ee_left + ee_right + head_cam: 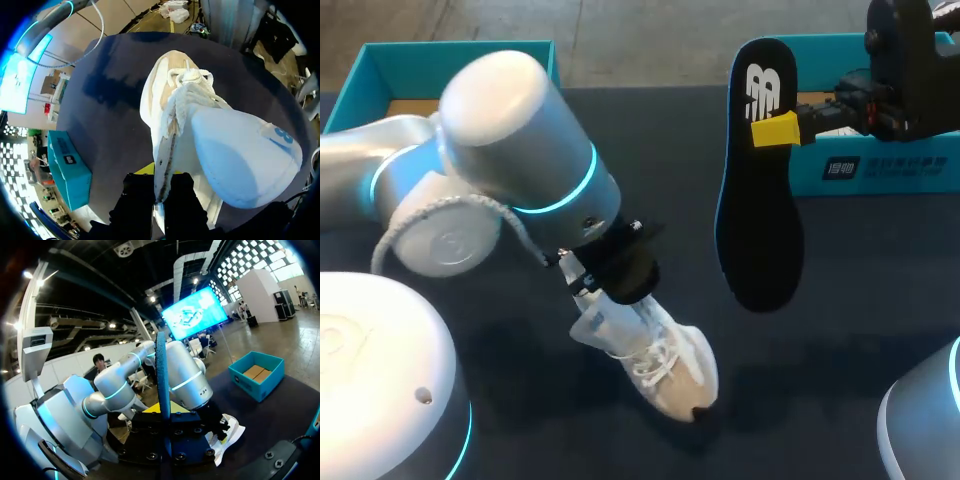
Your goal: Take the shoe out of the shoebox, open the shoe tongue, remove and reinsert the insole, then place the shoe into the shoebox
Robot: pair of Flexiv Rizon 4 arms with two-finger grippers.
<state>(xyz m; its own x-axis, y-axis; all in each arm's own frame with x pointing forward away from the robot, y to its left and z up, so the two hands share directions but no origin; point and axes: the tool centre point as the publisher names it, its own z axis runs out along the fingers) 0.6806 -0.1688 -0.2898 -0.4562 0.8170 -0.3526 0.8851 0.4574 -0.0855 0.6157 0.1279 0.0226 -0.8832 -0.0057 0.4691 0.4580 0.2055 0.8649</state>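
**Insole out and held aloft, shoe held up over the near centre**

Nearest the camera, the left arm (pixel 510 150) is seen reaching in from the left over the dark worktop (pixel 840 300). Two teal parts of the shoebox are set at the far edge: the left shoebox half (pixel 450 47) and the right shoebox half (pixel 890 170), both well apart from the shoe.

The white shoe (pixel 665 365) is held up over the near centre of the worktop, toe pointing near and right. It is clamped by the left gripper (pixel 160 180), whose fingers are closed on the rim at the side of the opening. Its upper is judged soft, light and easily crushed, and the sole stiffer. A hold on the firmer heel rim should keep the opening spread and the shoe steady.

The black insole (pixel 760 200) is held in the air over the far right of the worktop. The right gripper (pixel 775 130) is closed on its edge near the heel end, and the broad forefoot hangs free. It is judged thin, light and bendable, so buckling is likely if it is pushed hard. A grip at the heel end leaves the toe free to be led in first.
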